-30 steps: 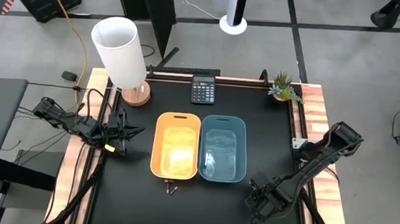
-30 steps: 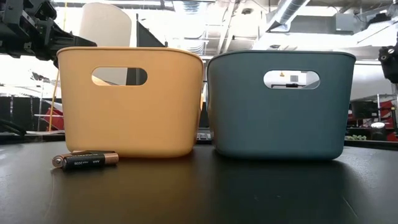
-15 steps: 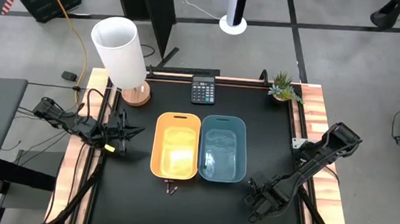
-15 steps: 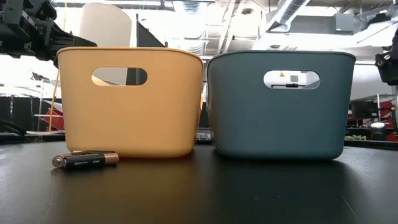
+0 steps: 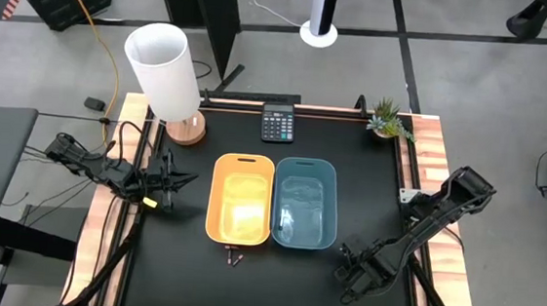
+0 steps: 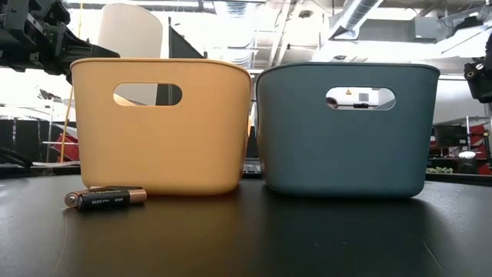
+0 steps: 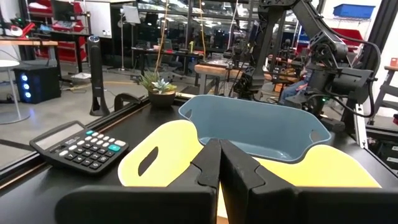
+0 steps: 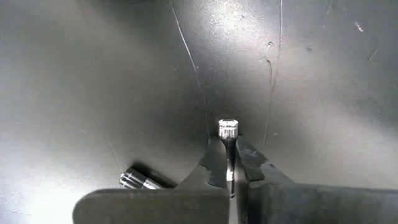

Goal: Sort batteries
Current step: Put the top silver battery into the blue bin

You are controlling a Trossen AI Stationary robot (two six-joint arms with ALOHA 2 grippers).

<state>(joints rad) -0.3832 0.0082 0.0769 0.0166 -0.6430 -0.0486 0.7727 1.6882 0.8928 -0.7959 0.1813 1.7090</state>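
"AAA" — on the dark battery (image 6: 106,199)

Left claw (image 5: 169,190) parked at the table's left edge, fingers (image 7: 219,163) pressed together with nothing between them, right arm stretched low over the table's front right, right claw (image 8: 229,163) clamped on a slim silvery battery (image 8: 228,132)

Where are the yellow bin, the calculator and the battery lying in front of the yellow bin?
yellow bin (image 6: 161,146): low view, on its front wall below the handle slot.
calculator (image 5: 277,125): high view, on the middle of its keypad.
battery (image 6: 106,199): low view, on the middle of its dark body.
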